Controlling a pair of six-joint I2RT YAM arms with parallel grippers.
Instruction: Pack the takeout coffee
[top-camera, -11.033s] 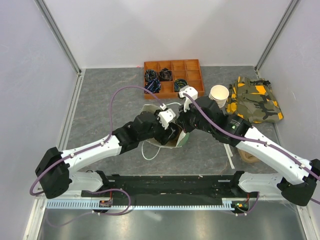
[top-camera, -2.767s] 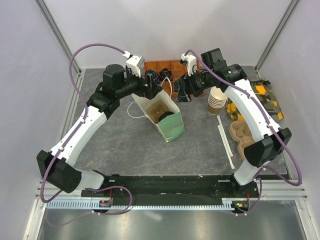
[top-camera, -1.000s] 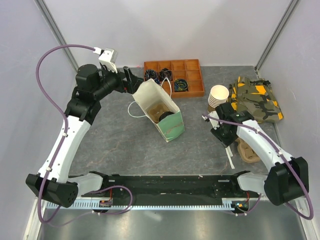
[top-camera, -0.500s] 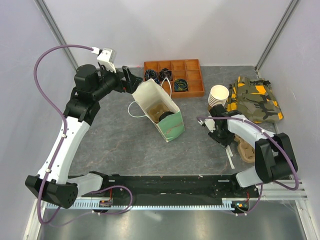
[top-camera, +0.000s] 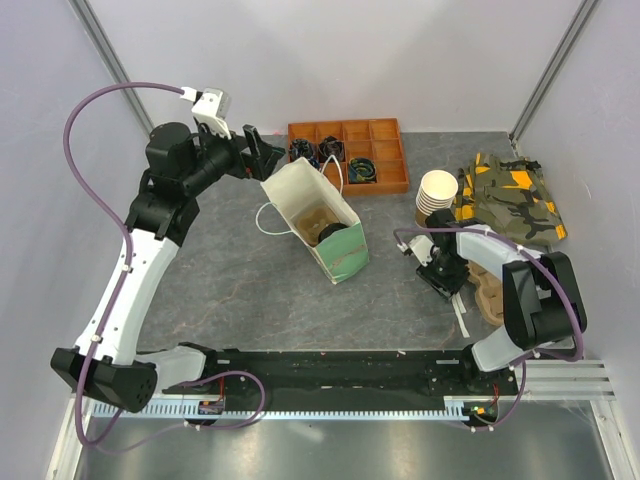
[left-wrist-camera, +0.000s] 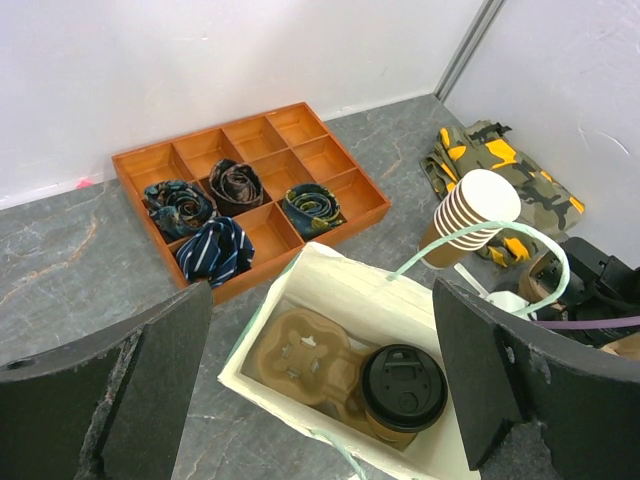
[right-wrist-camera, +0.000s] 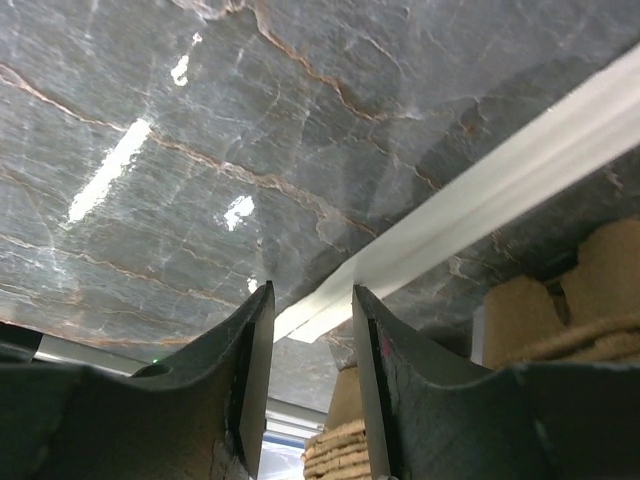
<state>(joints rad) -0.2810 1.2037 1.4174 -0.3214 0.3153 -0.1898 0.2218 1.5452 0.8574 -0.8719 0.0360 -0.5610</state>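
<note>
One takeout coffee (left-wrist-camera: 403, 388), black-lidded, stands inside the paper bag (top-camera: 345, 262) with a pulp tray (left-wrist-camera: 300, 350). Left gripper (top-camera: 260, 155): spread wide, empty, above the bag; right gripper (right-wrist-camera: 311, 293): part-open, empty, low over a flat white strip (right-wrist-camera: 480, 190). Packing looks nearly done; the next move likely calls for pinching that strip squarely.

The bag (left-wrist-camera: 370, 300) hides most of the takeout coffee (left-wrist-camera: 403, 388) below its lid.

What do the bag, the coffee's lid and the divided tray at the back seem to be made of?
Bag: likely matte cream paper; thin stiff walls with folded edges. Lid of the takeout coffee: black plastic, slightly glossy, with a moulded rim. Divided tray: orange-brown wood or wood-look board, smooth finish; grain too faint to settle which.
</note>
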